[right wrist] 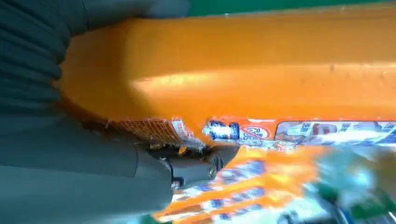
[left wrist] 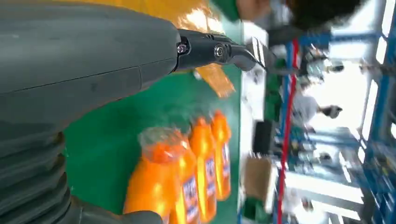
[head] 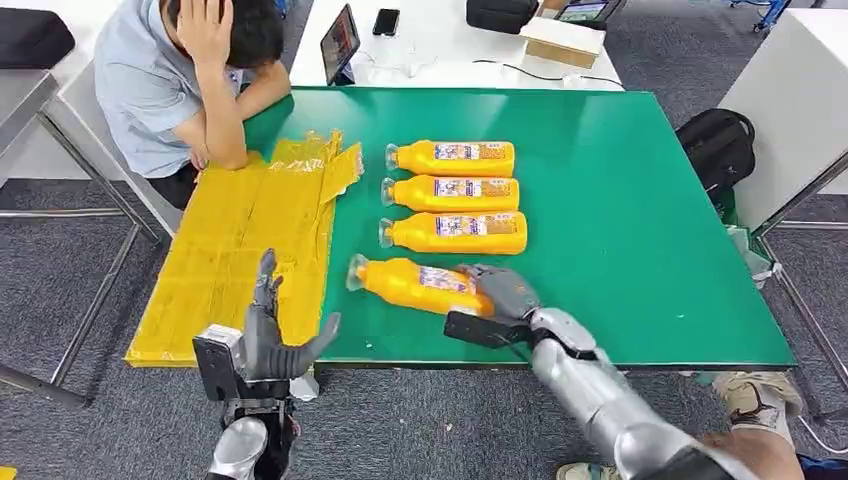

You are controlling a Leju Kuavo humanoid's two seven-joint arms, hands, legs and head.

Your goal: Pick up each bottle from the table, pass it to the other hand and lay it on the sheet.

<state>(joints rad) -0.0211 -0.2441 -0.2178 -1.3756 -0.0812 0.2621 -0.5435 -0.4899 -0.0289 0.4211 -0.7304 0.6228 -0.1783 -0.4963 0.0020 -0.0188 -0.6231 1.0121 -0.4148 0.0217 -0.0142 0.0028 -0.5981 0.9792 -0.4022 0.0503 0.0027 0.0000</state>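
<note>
Several orange bottles with clear caps lie side by side on the green table (head: pixel 640 200). My right hand (head: pixel 497 293) grips the base end of the nearest bottle (head: pixel 415 283), which lies slightly tilted, cap toward the sheet. Up close, that bottle (right wrist: pixel 261 70) fills the right wrist view against my palm. Three more bottles (head: pixel 455 195) lie in a row behind it. The yellow sheet (head: pixel 240 240) covers the table's left part. My left hand (head: pixel 268 335) hovers at the sheet's near corner, fingers spread, holding nothing. The left wrist view looks along the bottles (left wrist: pixel 187 177).
A person (head: pixel 190 80) sits at the table's far left corner, elbow on the sheet's far end. A white table (head: pixel 450 40) behind carries a tablet, a phone and a box. A black backpack (head: pixel 718 145) stands on the floor at the right.
</note>
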